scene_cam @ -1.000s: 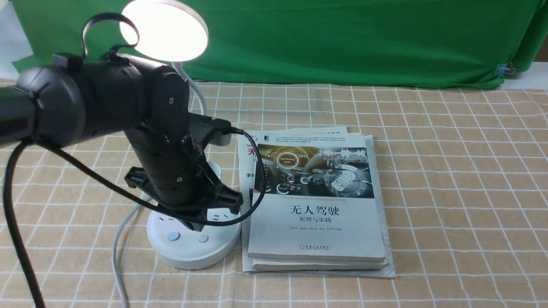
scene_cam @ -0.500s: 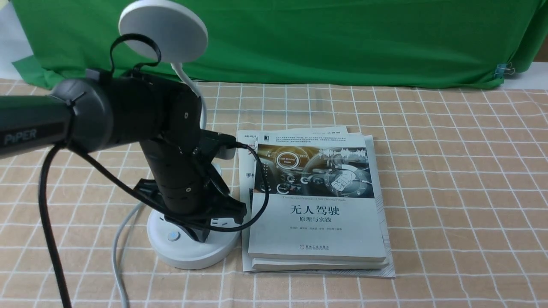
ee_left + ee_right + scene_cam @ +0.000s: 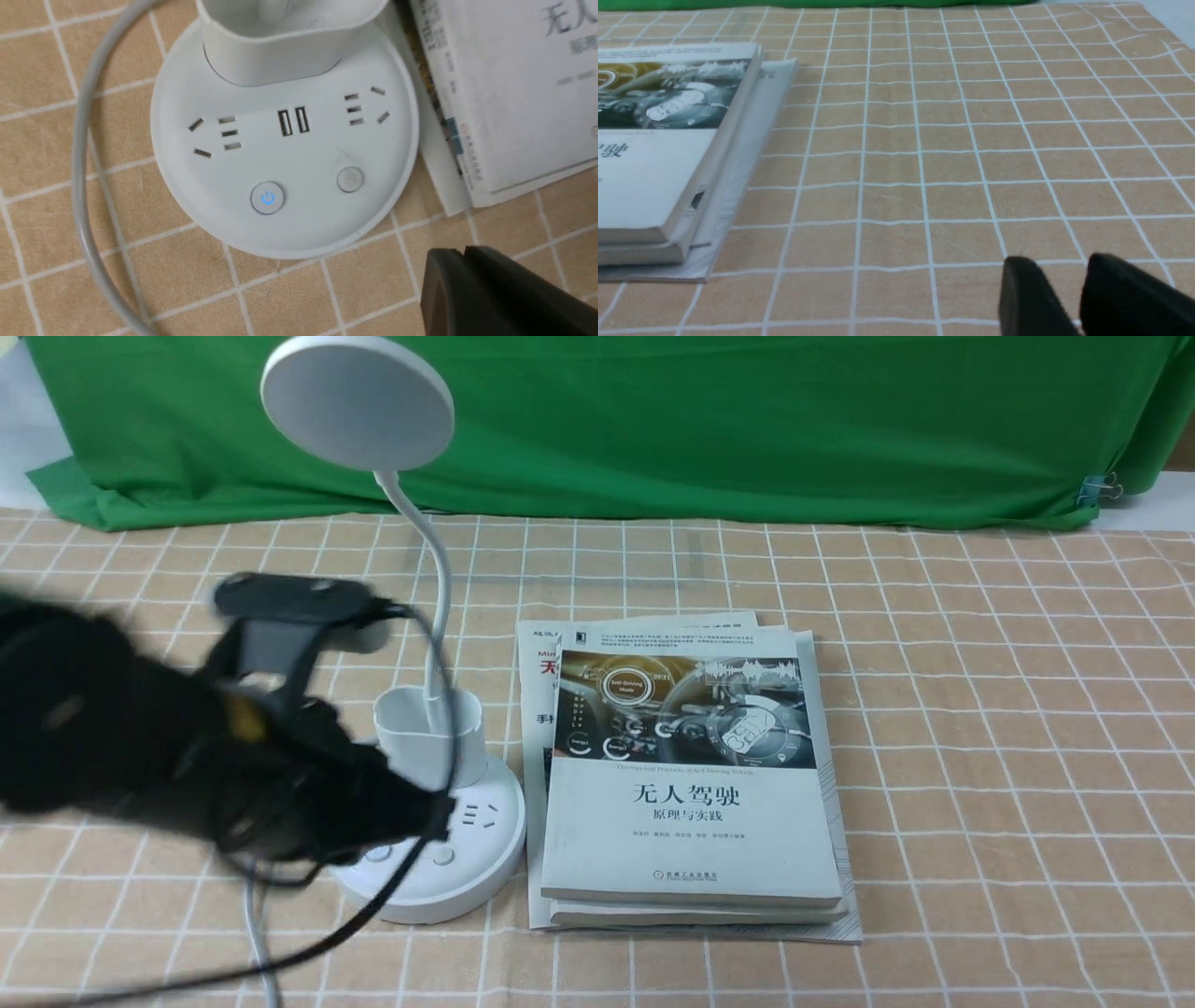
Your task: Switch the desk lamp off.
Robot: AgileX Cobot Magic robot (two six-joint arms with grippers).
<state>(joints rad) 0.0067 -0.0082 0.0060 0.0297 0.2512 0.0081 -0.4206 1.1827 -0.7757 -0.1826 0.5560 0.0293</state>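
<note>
- Front: desk lamp (image 3: 411, 733), disc unlit, stands at 9 o'clock of the books (image 3: 691, 803). The blurred left gripper (image 3: 431, 821) overlaps its base at 9 o'clock.
- Left wrist: left gripper (image 3: 462, 254) pressed together, near the base rim, not touching. 1 button (image 3: 266, 198) glows blue.
- Right wrist: right gripper (image 3: 1064, 263) slightly spread over the tablecloth (image 3: 952, 154).

Black left arm (image 3: 121, 756), blurred
Thin black cable (image 3: 446, 709) loops beside its boxy wrist camera (image 3: 289, 600); left gripper (image 3: 465, 254) a matte black wedge
</note>
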